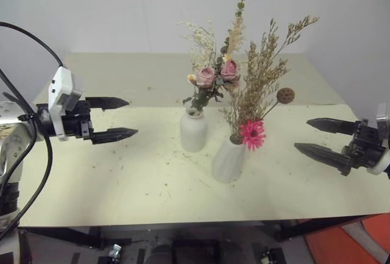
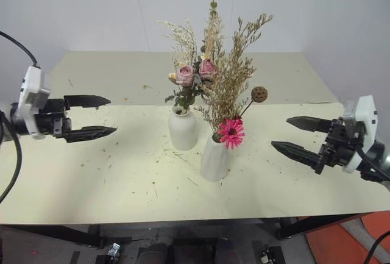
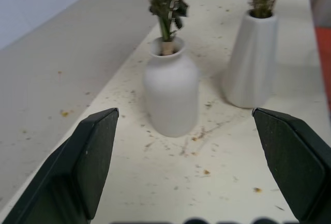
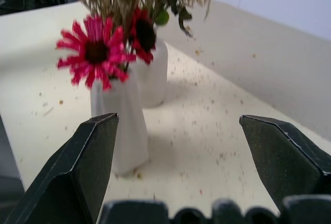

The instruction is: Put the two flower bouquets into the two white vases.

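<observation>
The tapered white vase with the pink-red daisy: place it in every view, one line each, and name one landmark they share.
Left eye view: tapered vase, centre, nearer the camera than the rounded vase and on its right.
Right eye view: just below centre.
Left wrist view: upper right, past the open left gripper.
Right wrist view: left of centre, by the open right gripper.
Shared landmark: the rounded vase beside it.

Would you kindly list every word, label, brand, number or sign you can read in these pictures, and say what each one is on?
None: no view shows any readable text.
The rounded vase and the tapered vase are plain white, with no label or mark.
The table carries only scattered plant crumbs.
The left gripper and right gripper show no lettering on their black fingers or white housings.
</observation>
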Motion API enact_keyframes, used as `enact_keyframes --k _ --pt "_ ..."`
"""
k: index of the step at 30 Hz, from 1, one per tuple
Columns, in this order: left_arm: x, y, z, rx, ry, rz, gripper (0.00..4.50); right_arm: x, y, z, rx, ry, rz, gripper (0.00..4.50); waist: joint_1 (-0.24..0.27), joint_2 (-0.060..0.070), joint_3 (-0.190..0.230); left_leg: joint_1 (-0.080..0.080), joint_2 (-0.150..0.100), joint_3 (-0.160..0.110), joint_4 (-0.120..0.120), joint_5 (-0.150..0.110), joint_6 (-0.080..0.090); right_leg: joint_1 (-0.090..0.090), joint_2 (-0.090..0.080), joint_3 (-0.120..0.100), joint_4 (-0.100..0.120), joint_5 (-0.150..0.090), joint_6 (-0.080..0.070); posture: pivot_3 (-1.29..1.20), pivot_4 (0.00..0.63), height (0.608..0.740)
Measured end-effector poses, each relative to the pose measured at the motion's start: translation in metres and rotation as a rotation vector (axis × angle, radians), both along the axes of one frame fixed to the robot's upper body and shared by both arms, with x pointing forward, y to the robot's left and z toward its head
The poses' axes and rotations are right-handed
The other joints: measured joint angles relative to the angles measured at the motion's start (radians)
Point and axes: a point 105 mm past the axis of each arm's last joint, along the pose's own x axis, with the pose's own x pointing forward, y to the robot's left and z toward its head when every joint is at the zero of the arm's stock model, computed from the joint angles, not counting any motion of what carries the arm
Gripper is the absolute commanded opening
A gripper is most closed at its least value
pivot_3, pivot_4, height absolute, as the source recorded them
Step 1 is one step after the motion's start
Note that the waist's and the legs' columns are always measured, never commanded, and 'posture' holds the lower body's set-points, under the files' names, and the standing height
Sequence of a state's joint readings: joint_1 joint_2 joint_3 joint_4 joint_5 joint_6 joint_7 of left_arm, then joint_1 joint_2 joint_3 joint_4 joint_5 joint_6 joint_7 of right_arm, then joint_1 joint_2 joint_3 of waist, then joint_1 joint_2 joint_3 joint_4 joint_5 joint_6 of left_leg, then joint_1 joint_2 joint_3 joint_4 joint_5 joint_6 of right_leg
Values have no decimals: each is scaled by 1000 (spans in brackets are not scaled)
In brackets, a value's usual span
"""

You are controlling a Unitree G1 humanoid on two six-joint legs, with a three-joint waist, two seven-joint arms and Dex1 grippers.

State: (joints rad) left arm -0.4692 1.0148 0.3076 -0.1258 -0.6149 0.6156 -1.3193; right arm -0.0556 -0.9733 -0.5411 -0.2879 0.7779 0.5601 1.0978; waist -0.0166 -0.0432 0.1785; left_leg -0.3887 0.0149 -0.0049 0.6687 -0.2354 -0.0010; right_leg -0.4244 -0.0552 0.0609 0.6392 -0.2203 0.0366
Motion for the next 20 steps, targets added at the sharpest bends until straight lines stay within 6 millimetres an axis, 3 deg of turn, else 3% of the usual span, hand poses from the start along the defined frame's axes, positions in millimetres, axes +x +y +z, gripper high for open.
enact_keyframes --k 7,20 --pt "-17 0 -8 -13 46 -2 4500 -4 -9 -3 -22 20 -8 4456 -2 0 0 2 0 1 0 0 0 1 0 1 0 0 0 0 150 740" --pt "-22 -4 -9 -42 64 0 4500 -4 -11 -4 -24 27 -1 4456 -1 0 0 1 0 1 0 0 0 1 0 1 0 -1 0 0 150 740"
